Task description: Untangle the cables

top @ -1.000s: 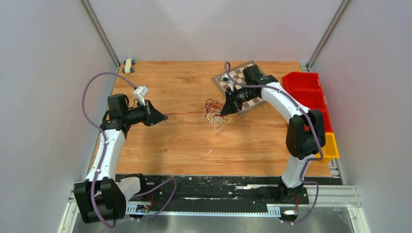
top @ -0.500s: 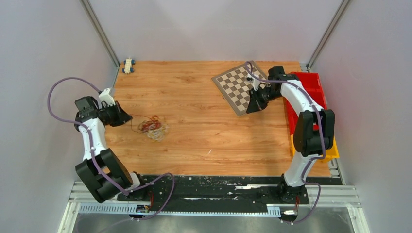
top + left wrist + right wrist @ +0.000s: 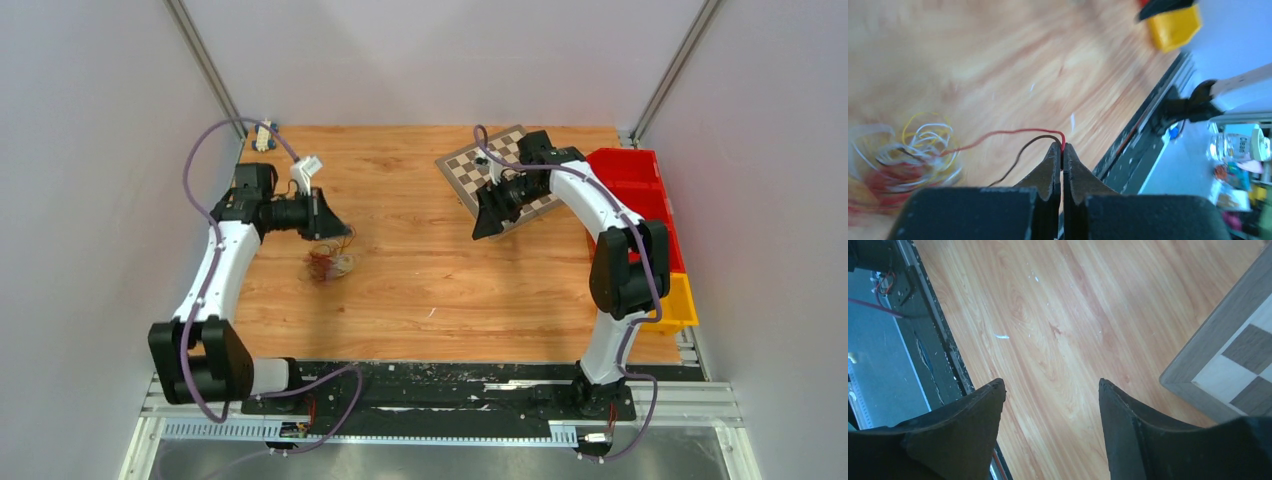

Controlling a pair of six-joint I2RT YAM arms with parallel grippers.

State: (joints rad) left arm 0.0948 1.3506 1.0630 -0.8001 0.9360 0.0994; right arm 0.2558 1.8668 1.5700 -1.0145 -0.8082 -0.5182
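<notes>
Wooden table, left gripper pinching cables

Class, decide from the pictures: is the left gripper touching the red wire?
Touching. The left wrist view shows the left gripper with its jaws shut on the red wire, the wire's end pinched at their tips.

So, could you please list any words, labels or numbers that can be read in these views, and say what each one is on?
"Clean": on the label of a clear bottle beyond the table edge in the left wrist view; blurred, so the reading is tentative.
Clutter below that bottle: too blurred to read.
Chessboard, red bins and the right wrist view: no text visible.
</notes>
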